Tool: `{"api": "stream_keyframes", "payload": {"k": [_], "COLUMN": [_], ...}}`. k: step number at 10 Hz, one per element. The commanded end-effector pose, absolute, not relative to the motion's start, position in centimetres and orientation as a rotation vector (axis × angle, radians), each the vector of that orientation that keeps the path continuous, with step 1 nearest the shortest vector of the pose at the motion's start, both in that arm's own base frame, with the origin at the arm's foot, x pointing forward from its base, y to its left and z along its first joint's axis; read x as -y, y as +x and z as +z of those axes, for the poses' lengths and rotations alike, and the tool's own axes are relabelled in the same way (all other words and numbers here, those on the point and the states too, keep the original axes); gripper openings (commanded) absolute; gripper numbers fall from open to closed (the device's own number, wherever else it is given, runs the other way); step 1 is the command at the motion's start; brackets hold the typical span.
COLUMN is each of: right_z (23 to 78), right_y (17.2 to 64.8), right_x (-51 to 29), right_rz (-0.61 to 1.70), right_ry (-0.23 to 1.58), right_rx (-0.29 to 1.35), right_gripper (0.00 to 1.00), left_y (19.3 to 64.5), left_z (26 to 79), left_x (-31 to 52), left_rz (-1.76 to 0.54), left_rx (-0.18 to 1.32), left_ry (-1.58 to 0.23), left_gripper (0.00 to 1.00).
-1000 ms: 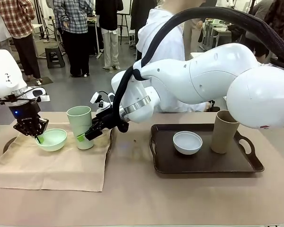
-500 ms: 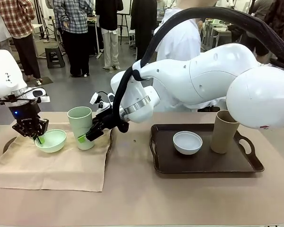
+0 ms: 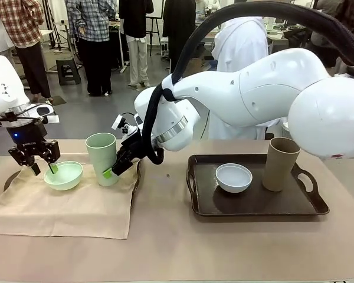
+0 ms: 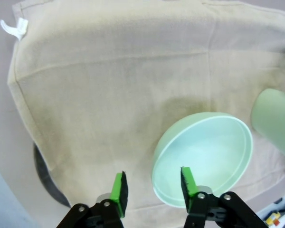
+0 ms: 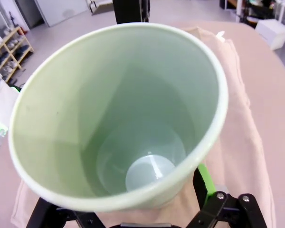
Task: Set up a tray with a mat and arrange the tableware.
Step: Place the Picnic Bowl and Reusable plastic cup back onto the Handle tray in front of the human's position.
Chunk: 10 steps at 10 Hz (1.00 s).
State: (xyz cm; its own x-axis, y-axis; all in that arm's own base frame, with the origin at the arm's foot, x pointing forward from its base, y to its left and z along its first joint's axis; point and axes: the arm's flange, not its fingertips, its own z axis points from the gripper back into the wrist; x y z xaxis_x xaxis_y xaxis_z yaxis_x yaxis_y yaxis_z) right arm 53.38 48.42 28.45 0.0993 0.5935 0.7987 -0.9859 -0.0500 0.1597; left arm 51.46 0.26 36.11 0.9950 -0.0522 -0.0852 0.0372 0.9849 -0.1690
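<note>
Since a second ago, the left gripper (image 3: 43, 170) has been raised a little off the mint green bowl (image 3: 64, 174), and its jaws, then pinched on the bowl's rim, are now spread wide. In the left wrist view one green pad is seen over the near rim of the bowl and the other over the bare mat (image 3: 59, 209); whether the rim is touched cannot be told.

The mint green bowl is set on the mat, toward its far left part. The pale green cup (image 3: 101, 156) is seen on the mat's far right part, just beside the bowl and standing upright. The right gripper (image 3: 109, 172) is held low against the cup's right side, its jaws set wide on either side of the cup's lower part; whether the cup is gripped or merely flanked cannot be told.

The mat is laid on the tabletop (image 3: 177, 247), with a dark curved rim (image 4: 42, 173) showing from under its edge. A dark tray (image 3: 256, 207) is placed to the right of the mat, apart from it. The pale bluish-white bowl (image 3: 233, 177) and the tan-brown cup (image 3: 279, 164) are carried on it, the cup upright and farther from the mat than the bowl.
</note>
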Motion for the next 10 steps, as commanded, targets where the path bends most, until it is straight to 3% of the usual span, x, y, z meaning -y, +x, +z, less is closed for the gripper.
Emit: {"api": "stream_keyframes", "payload": {"k": [1,2,3,4,5,10], "right_z": [29.6,29.8,30.1,30.9,32.5,43.5], "right_y": [52.6,52.5,52.3,51.9,51.0,45.6], "right_x": [-46.8,-46.4,-45.7,-45.2,-44.5,-38.3], "right_rz": [1.387,1.374,1.355,1.320,1.264,0.717], "right_ry": [0.814,0.816,0.817,0.803,0.762,0.580], "right_rx": [0.547,0.540,0.526,0.515,0.490,0.169], "right_gripper": [1.00,1.00,1.00,1.00,1.00,1.00], "left_y": [50.8,50.6,50.4,50.1,49.5,46.5], "left_z": [37.6,38.2,38.9,39.8,41.3,50.4], "left_x": [-0.8,-0.8,-0.7,-0.6,-0.3,5.0], "left_rz": [-0.071,-0.081,-0.089,-0.100,-0.125,-0.335], "left_rx": [-0.087,-0.087,-0.091,-0.086,-0.083,-0.038], "left_ry": [-0.183,-0.183,-0.178,-0.177,-0.170,-0.038], "left_gripper": [1.00,0.72,1.00,0.92,1.00,1.00]}}
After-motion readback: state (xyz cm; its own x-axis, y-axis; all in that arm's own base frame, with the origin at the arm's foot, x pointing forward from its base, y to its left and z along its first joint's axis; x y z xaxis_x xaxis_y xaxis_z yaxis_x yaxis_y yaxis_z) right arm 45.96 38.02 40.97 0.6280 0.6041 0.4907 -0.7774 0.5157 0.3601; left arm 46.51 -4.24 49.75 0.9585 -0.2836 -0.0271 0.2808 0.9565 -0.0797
